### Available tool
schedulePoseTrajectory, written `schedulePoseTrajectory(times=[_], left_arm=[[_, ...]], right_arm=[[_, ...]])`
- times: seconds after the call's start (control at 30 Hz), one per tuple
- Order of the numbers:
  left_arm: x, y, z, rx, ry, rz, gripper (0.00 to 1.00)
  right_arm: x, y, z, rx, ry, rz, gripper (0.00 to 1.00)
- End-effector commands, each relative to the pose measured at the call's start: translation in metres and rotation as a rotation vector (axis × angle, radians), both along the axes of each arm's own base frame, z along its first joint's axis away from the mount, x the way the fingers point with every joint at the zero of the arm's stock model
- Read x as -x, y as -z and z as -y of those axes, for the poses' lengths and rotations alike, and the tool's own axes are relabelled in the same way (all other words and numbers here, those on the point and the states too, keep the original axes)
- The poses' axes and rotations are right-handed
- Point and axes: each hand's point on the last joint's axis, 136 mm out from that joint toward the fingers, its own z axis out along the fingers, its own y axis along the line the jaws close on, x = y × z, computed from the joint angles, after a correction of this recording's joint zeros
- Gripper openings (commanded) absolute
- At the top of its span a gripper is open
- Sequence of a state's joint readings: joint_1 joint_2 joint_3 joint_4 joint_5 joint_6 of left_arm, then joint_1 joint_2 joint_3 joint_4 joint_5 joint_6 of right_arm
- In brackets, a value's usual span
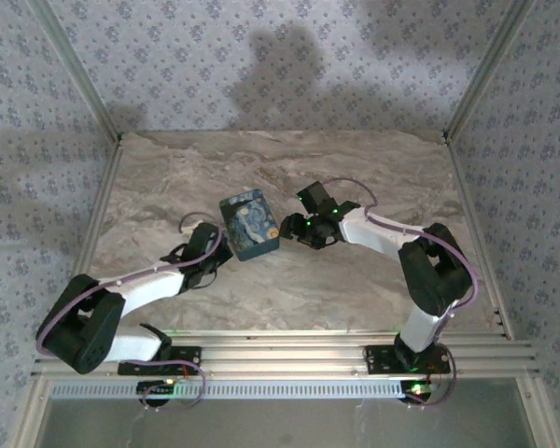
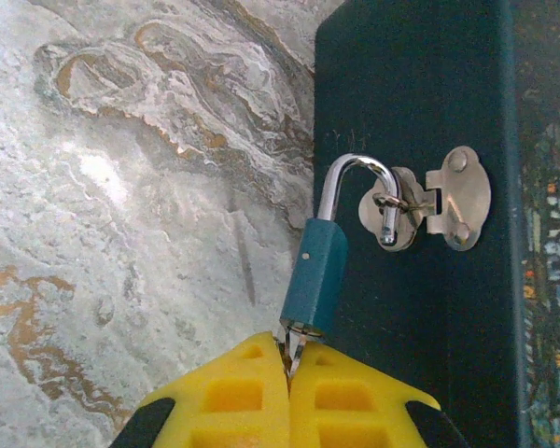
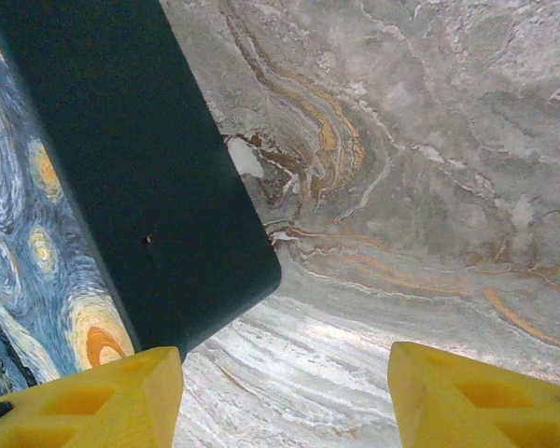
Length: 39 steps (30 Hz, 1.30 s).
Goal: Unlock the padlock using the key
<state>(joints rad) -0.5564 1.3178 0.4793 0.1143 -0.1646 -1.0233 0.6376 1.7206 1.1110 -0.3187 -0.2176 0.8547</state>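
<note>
A teal padlock [image 2: 315, 277] hangs by its silver shackle [image 2: 355, 168] from the hasp [image 2: 448, 201] on the side of a dark box [image 2: 411, 93]. The shackle's free end sits in the hasp's staple, apart from the lock body. My left gripper [image 2: 287, 359] is shut on the key [image 2: 296, 347], whose blade is in the bottom of the padlock. From above, the left gripper [image 1: 215, 245] is at the left side of the painted box [image 1: 249, 224]. My right gripper [image 1: 294, 229] is at its right side. It stands open [image 3: 285, 383] with one finger [image 3: 103, 397] by the box corner [image 3: 121, 168], holding nothing.
The box rests on a marble-patterned table [image 1: 355, 280] enclosed by patterned walls [image 1: 504, 112]. Bare tabletop lies to the left of the padlock [image 2: 121, 187] and beyond the box corner [image 3: 429, 140].
</note>
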Motion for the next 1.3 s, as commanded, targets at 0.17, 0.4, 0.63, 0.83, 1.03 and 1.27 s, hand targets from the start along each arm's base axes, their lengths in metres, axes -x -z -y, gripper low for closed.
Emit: schedulePoseTrajectory(times=[0.17, 0.4, 0.63, 0.83, 1.03, 1.27], left_arm=[[-0.023, -0.013, -0.007, 0.015, -0.060, 0.039, 0.00], [-0.029, -0.016, -0.024, 0.017, -0.063, 0.040, 0.00], [-0.035, -0.039, -0.007, 0.034, 0.095, 0.133, 0.00], [-0.030, -0.045, -0.001, 0.053, 0.147, 0.203, 0.00], [-0.025, -0.014, -0.006, 0.023, 0.151, 0.115, 0.00], [-0.025, 0.007, -0.006, 0.035, 0.147, 0.070, 0.00]], right_arm=[[0.001, -0.003, -0.002, 0.012, -0.024, -0.007, 0.60], [0.001, -0.001, 0.000, 0.010, -0.018, -0.011, 0.60], [0.000, -0.003, -0.001, -0.004, -0.016, -0.007, 0.60], [-0.001, -0.004, -0.001, -0.009, -0.016, -0.008, 0.61], [-0.003, -0.006, -0.004, -0.018, -0.017, -0.008, 0.61], [-0.002, -0.005, -0.003, -0.010, -0.015, -0.013, 0.60]])
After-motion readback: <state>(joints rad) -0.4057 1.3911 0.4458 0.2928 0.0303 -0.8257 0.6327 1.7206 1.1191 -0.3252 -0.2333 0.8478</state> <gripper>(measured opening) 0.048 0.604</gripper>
